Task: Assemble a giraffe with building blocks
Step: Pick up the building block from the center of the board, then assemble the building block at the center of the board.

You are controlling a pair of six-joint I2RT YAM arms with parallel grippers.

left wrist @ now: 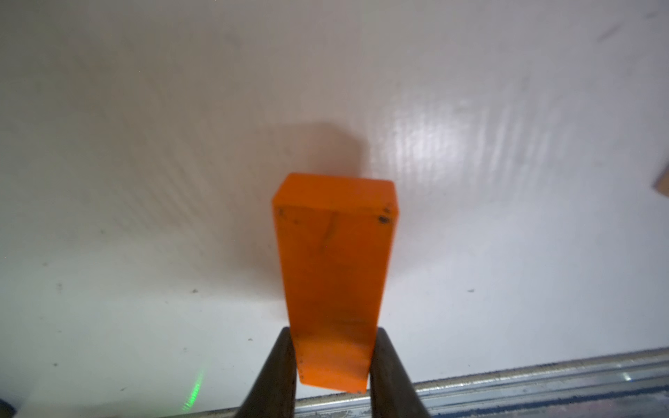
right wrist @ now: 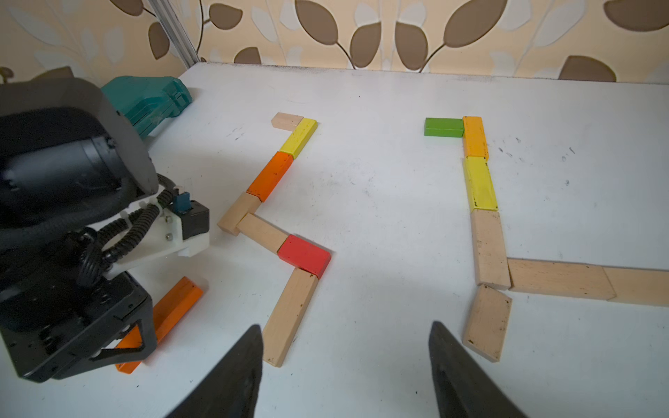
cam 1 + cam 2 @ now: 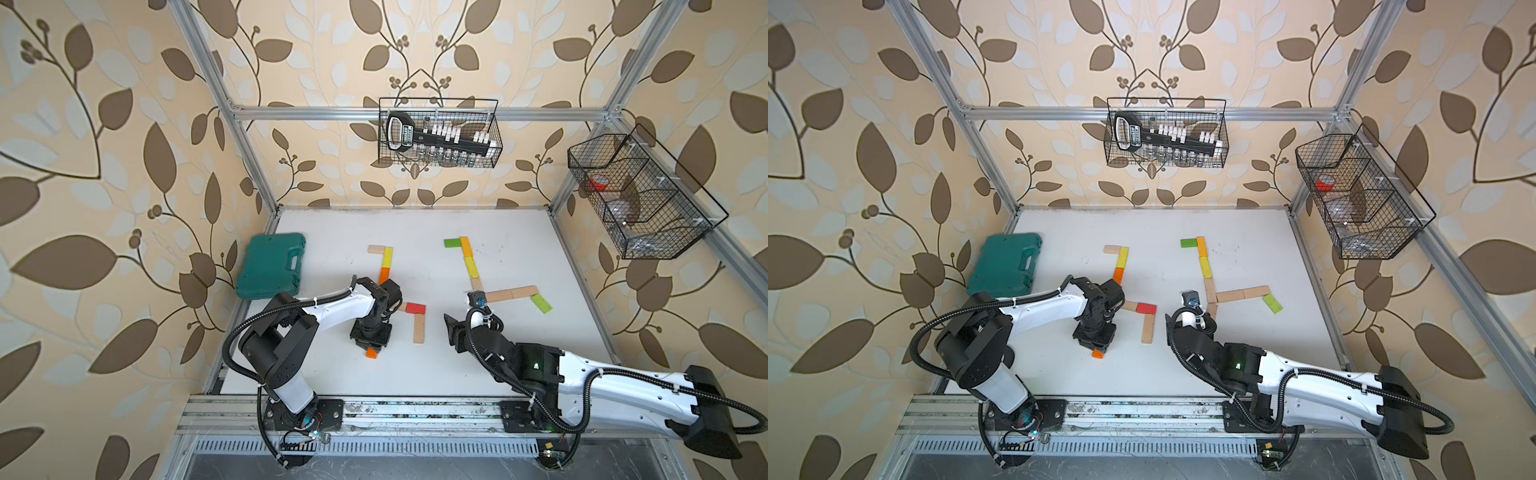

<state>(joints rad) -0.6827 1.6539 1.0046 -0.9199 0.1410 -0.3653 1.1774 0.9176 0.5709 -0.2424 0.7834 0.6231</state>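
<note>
Clamped in the left gripper (image 1: 333, 338), the orange block (image 1: 333, 253) is best carried level and set flush against the beige neck block (image 2: 239, 215) as a leg.

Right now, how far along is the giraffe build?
Done: the right figure has head, neck, body and two legs. The left figure has only one leg. In hand: the left tool grips an orange block; the right tool is open, empty. Left: probably placing that block as the missing leg.
</note>
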